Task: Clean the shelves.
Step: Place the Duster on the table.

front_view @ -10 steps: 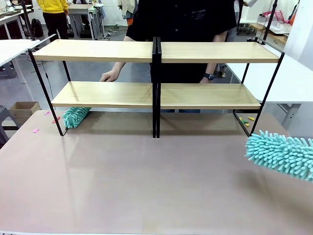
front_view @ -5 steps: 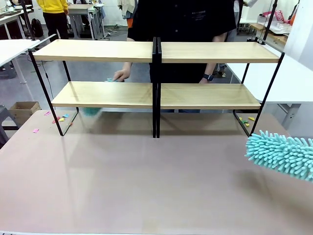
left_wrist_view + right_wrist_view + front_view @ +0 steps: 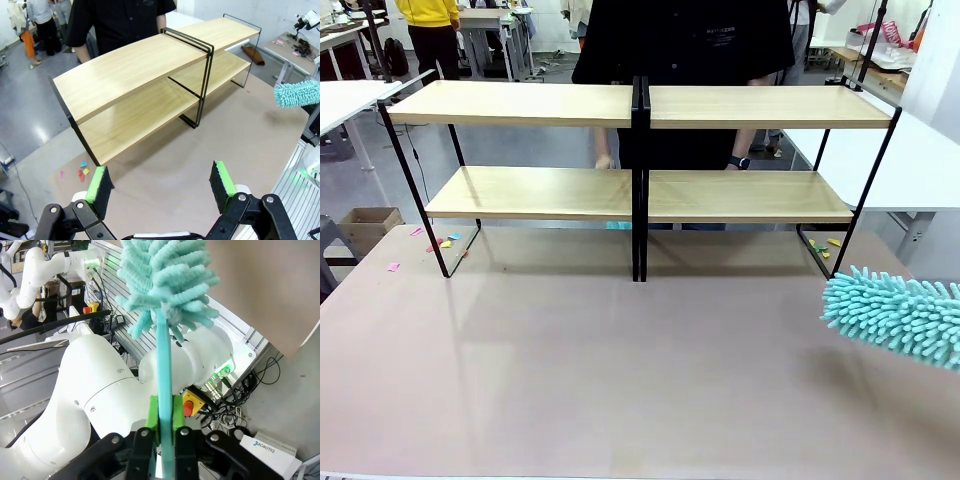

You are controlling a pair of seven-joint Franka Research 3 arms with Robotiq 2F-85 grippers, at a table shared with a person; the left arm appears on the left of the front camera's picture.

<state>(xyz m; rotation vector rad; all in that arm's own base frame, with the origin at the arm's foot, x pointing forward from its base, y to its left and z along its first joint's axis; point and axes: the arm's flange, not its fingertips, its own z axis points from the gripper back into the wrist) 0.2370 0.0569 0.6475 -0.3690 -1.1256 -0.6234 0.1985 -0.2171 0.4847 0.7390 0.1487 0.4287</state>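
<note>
The shelves stand across the far half of the table, two joined racks of light wood boards on black frames, and appear again from above. A person in black stands behind them, one hand behind the lower board; a bit of their teal duster peeks out under it near the middle posts. My right gripper is shut on the handle of a teal fluffy duster, whose head hovers over the table's right edge. My left gripper is open, above the table in front of the shelves.
Small coloured paper scraps lie on the table by the left foot of the shelves and by the right foot. A cardboard box sits on the floor at left. White tables flank both sides.
The person's teal duster has swept from under the left end of the lower shelf toward the middle posts, and their hand moved right with it. My duster has stayed still.
</note>
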